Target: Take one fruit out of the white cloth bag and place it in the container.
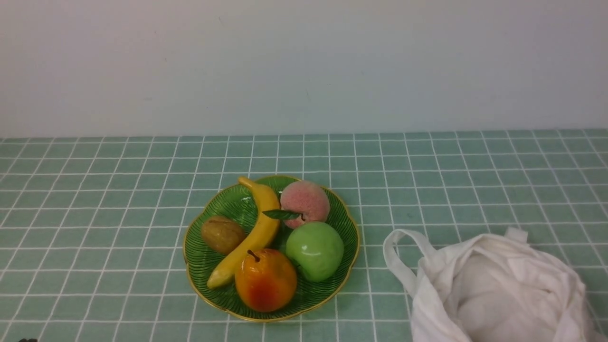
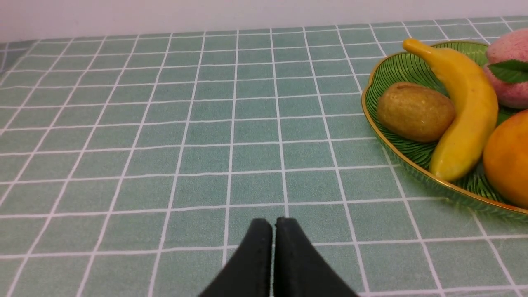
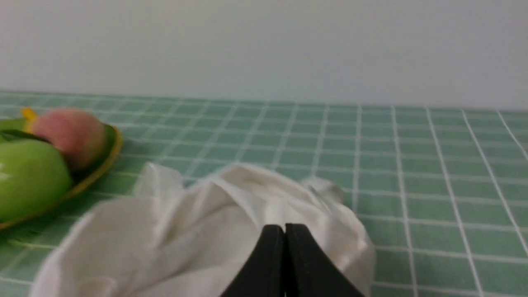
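The brownish-yellow oval fruit (image 1: 223, 233) (image 2: 415, 111) lies in the left part of the green leaf-shaped dish (image 1: 202, 261) (image 2: 398, 68) (image 3: 110, 145), beside the banana. The white cloth bag (image 1: 494, 289) (image 3: 198, 231) is slumped open at the front right of the table, and nothing shows inside it. My left gripper (image 2: 273, 222) is shut and holds nothing, hovering over bare tiles left of the dish. Close in front of the bag my right gripper (image 3: 284, 228) is shut, gripping nothing. Neither gripper shows in the front view.
Also in the dish lie a yellow banana (image 1: 254, 232), a pink peach with a leaf (image 1: 304, 202), a green apple (image 1: 315, 250) and an orange-red pear-like fruit (image 1: 265, 280). A plain wall (image 1: 304, 61) bounds the back of the green tiled table (image 1: 95, 213).
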`<state>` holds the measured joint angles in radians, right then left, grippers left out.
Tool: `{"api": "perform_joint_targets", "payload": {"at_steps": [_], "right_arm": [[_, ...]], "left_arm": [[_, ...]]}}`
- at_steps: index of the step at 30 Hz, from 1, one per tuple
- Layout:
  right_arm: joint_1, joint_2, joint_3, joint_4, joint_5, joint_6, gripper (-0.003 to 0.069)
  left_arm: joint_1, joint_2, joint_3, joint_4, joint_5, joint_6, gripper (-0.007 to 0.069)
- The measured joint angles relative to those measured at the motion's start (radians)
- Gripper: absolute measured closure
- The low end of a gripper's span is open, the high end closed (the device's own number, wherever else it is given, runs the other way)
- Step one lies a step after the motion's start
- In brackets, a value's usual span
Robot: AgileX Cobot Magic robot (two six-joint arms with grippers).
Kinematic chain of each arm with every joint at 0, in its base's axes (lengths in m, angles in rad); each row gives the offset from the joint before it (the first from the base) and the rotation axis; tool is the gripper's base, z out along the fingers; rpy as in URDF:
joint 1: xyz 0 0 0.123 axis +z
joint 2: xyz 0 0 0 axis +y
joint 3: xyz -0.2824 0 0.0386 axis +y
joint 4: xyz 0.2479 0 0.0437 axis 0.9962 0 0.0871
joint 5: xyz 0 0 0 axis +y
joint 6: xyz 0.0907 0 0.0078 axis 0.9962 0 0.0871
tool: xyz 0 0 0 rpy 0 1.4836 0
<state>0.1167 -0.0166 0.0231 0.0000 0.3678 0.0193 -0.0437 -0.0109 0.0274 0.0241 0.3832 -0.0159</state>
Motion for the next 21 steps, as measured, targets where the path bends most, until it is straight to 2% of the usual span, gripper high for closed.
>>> {"api": "perform_joint_targets", "payload": {"at_steps": [2,5,21], "right_arm": [[-0.047,0.001,0.0,0.0,0.007,-0.002,0.067],[-0.065,0.001,-0.001,-0.016,0.013,-0.025,0.067],[-0.066,0.001,-0.001,-0.021,0.015,-0.071,0.067]], "left_arm": [[0.0,0.0,0.0,0.0,0.0,0.0,0.0632],[0.0,0.0,0.0,0.0,0.0,0.0,0.0632],[0.0,0.0,0.0,0.0,0.0,0.0,0.0632]]}}
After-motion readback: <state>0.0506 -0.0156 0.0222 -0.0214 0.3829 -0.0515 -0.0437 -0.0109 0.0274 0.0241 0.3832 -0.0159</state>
